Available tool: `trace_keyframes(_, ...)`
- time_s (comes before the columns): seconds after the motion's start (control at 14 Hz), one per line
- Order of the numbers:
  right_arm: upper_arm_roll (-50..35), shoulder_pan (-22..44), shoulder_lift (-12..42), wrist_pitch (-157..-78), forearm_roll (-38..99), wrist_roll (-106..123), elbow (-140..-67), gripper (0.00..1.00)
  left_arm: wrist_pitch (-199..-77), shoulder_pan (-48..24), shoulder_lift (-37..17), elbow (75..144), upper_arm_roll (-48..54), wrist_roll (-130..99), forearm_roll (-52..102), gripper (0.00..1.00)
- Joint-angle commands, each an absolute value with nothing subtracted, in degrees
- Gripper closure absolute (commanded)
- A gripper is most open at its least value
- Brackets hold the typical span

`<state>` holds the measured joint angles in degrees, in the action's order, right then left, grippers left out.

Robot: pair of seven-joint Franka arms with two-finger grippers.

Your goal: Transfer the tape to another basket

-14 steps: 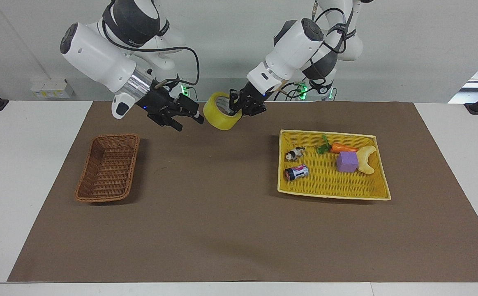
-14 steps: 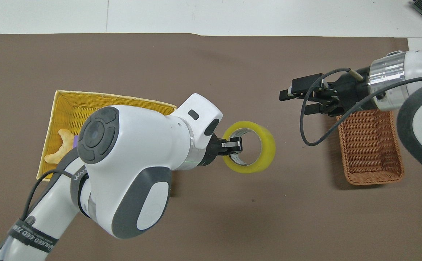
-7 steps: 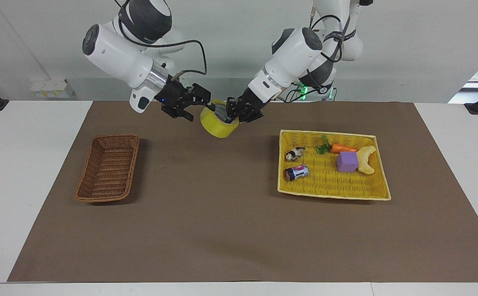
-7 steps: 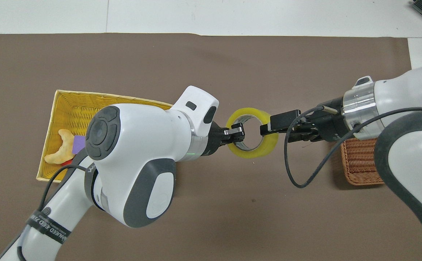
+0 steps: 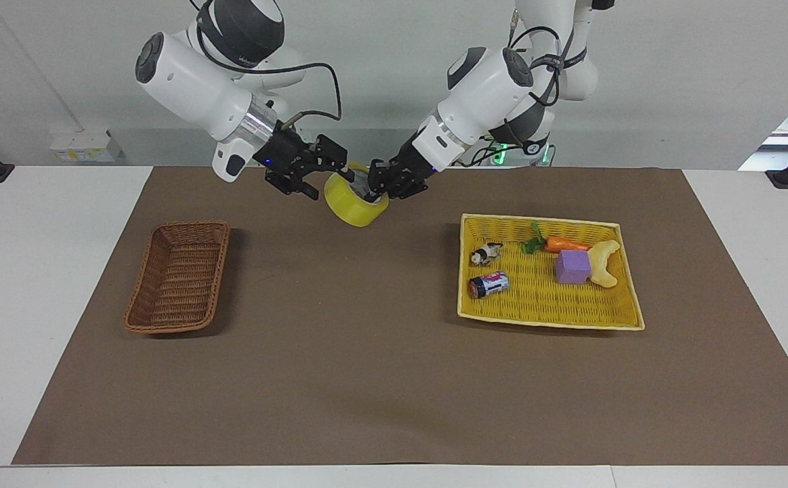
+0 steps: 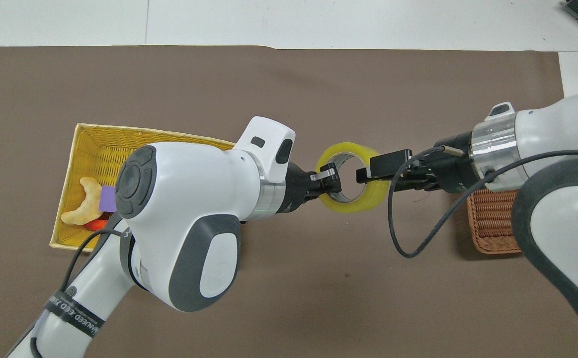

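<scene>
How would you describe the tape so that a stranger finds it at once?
On the brown mat, look between the yellow tray and the wicker basket. There the left gripper and right gripper meet in the air. Between them hangs the tape, the only yellow ring.

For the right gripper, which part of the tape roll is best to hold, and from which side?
The free wall of the tape, one finger in the hole and one outside, coming from the brown basket's end. The left gripper holds the other wall, and the roll's hole is open from above.
</scene>
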<state>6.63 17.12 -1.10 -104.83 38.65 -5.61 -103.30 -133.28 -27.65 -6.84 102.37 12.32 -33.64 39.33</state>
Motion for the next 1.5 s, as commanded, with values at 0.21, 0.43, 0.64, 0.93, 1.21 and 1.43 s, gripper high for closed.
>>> trace_keyframes(0.21, 6.85, 15.74, 1.31, -107.49, 36.91, -6.25, -100.12, 0.99, -138.16, -28.83, -6.06, 101.6, 12.3, -34.98, 42.01, 1.0)
trace_keyframes(0.43, 7.29, 15.64, 2.2, -107.58, 36.74, -6.15, -99.05, 1.0, -138.51, -28.83, -6.15, 100.46, 12.92, -36.82, 41.92, 1.0)
trace_keyframes(0.64, 7.29, 15.64, 3.16, -108.19, 35.24, -6.15, -97.56, 1.0, -138.34, -28.48, -5.98, 100.46, 12.83, -36.64, 41.22, 0.0)
trace_keyframes(0.93, 7.47, 13.72, 3.34, -107.76, 35.24, -2.57, -97.47, 1.0, -133.96, -27.25, -2.82, 100.63, 11.96, -37.61, 41.92, 0.0)
trace_keyframes(1.21, 7.47, 9.42, 3.25, -106.88, 36.38, 1.84, -97.47, 1.0, -131.33, -25.06, -2.64, 100.81, 11.87, -39.73, 41.14, 0.0)
trace_keyframes(1.43, 7.56, 5.64, 2.9, -105.3, 39.19, 6.22, -97.56, 1.0, -124.99, -21.19, -2.72, 100.55, 11.43, -39.29, 33.87, 0.0)
